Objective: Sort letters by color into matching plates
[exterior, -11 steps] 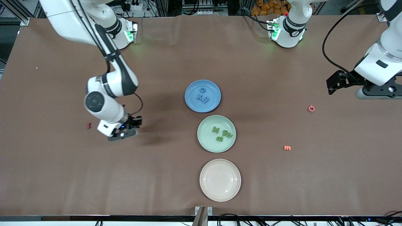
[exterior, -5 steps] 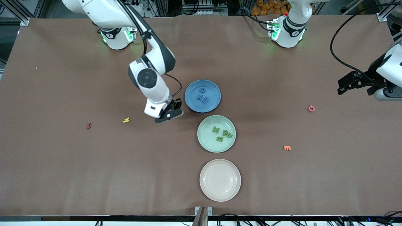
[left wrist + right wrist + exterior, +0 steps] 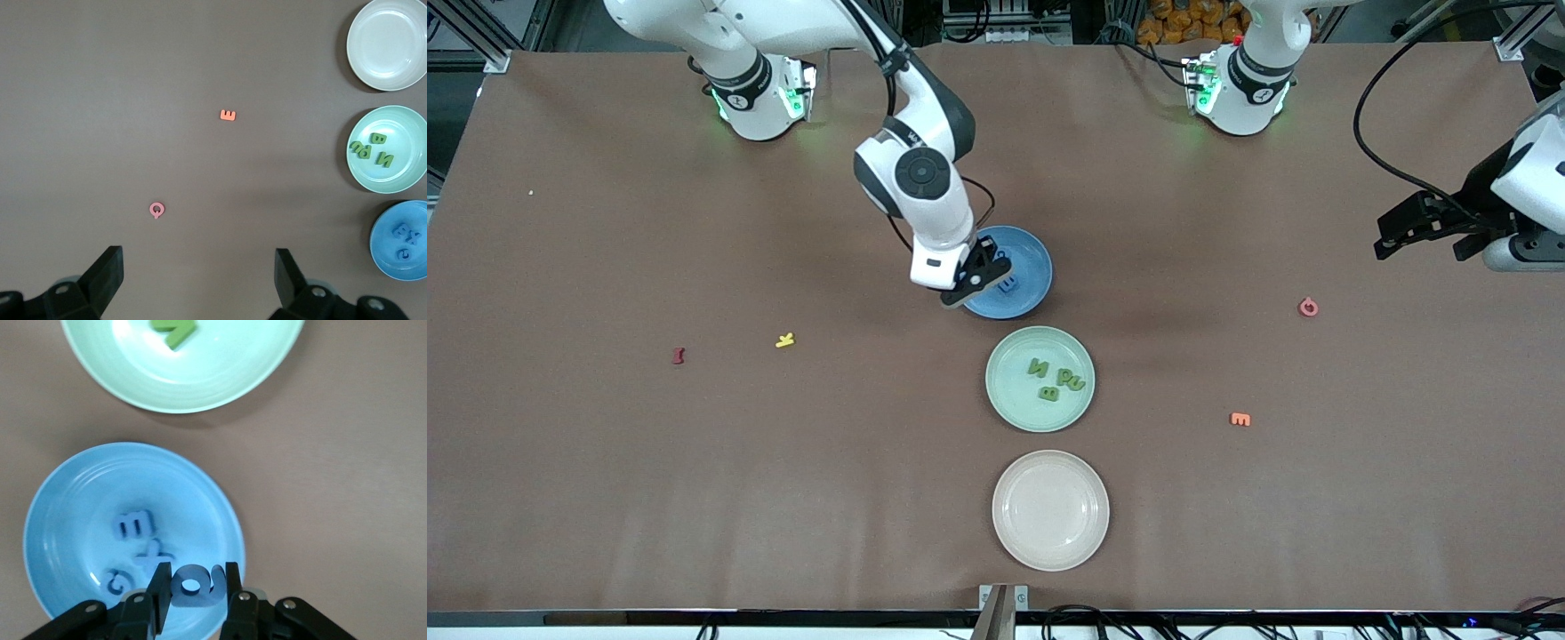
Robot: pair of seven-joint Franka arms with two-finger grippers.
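The blue letter (image 3: 193, 585) is sitting pinched between the right gripper (image 3: 193, 593) fingers, hanging over the blue plate (image 3: 80, 487) rim edge toward the right arm's end, directly above its drop spot, three blue letters (image 3: 137, 547) already lying inside. The left gripper (image 3: 199, 280) is waiting wide open and empty over bare table at its own end.

The right gripper (image 3: 985, 271) is held low, fingers clamped on a letter (image 3: 193, 583). The left gripper (image 3: 199, 277) is kept spread, waiting.
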